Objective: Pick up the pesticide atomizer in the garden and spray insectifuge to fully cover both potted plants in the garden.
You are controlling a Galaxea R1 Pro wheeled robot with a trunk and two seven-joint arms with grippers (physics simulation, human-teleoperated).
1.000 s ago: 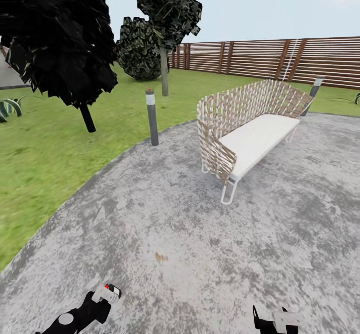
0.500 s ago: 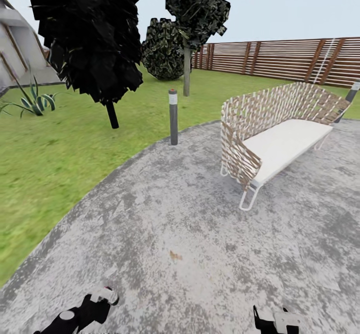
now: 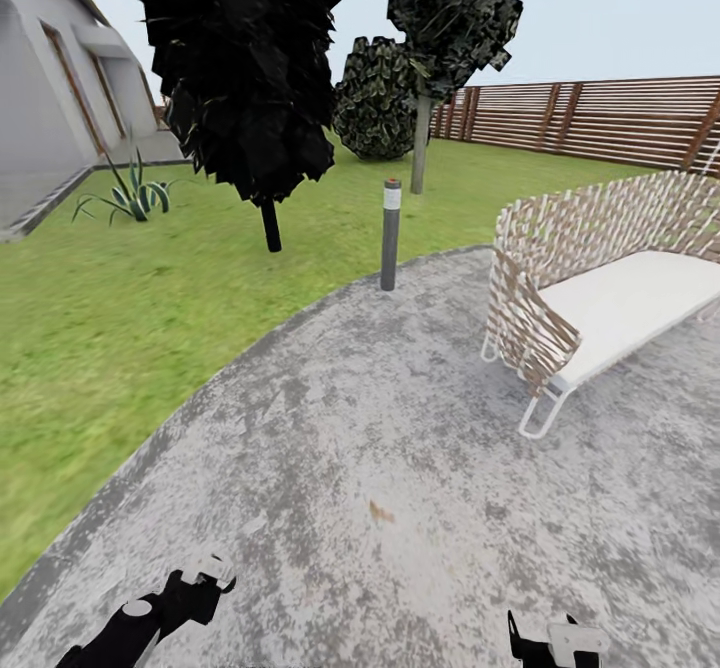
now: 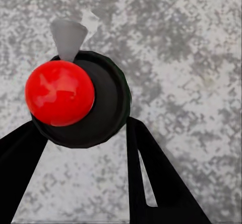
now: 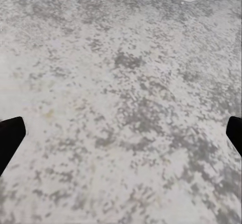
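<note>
1. Head view: we stand on the round grey patio [image 3: 380,468] of the garden, with our left claw [image 3: 205,580] and right claw [image 3: 560,643] low at the near edge, well apart from each other.
2. Ahead of both claws, the paving ends in a curved edge against the green lawn [image 3: 120,328], which spreads out ahead and to the left of the left claw.
3. Far ahead of the left claw, a grey post [image 3: 390,234] with a pale band stands upright just at the patio's edge.
4. Beyond that post we see a dark-leaved tree [image 3: 250,68], a second tree [image 3: 440,18] and a round dark bush [image 3: 378,98], all on the lawn.
5. Ahead and to the right of the right claw stands a woven sofa [image 3: 600,278] with a white seat on thin white legs, resting on the patio.
6. A brown slatted fence [image 3: 600,118] runs behind the sofa, far off.
7. Far ahead and left of the left claw, a spiky green plant [image 3: 135,193] grows beside a grey house wall [image 3: 50,108].
8. In the left wrist view, the left claw [image 4: 85,133] holds a dark round body with a red ball [image 4: 59,93] on it between its fingers [image 4: 151,178], over the paving.
9. In the right wrist view, the right claw [image 5: 121,133] stands wide, its fingertips [image 5: 10,133] at the two sides over bare paving.
10. We can't make out the potted plants with certainty from here.
</note>
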